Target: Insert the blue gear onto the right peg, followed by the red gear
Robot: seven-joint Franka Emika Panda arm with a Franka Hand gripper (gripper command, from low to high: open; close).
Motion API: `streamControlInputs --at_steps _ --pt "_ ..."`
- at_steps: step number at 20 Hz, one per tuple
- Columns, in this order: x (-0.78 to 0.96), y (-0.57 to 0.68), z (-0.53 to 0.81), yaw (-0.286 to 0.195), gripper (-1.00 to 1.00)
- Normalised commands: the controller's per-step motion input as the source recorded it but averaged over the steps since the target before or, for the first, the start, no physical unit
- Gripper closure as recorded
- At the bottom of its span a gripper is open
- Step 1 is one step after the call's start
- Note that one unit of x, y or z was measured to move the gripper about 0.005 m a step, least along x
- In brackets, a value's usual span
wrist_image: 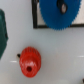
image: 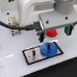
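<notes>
The blue gear [image: 47, 49] is seated over the right peg at one end of the grey plate [image: 30, 55]. The red gear [image: 51, 32] lies on the table beyond the plate, beneath the gripper [image: 57, 26], whose opening cannot be told. An off-centre grasp could tip it.

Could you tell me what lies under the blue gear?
The blue gear rests on the grey plate with the black border. The right peg it should sit on shows through its centre hole.
</notes>
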Motion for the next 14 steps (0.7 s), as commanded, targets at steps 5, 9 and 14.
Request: streamControlInputs --at_steps 5,9,14 --pt "-0.61 0.31 -0.05 0.0 -1.0" --pt "-0.5 0.3 -0.15 0.0 -1.0" --pt "-0.31 0.24 -0.32 0.0 -1.0"
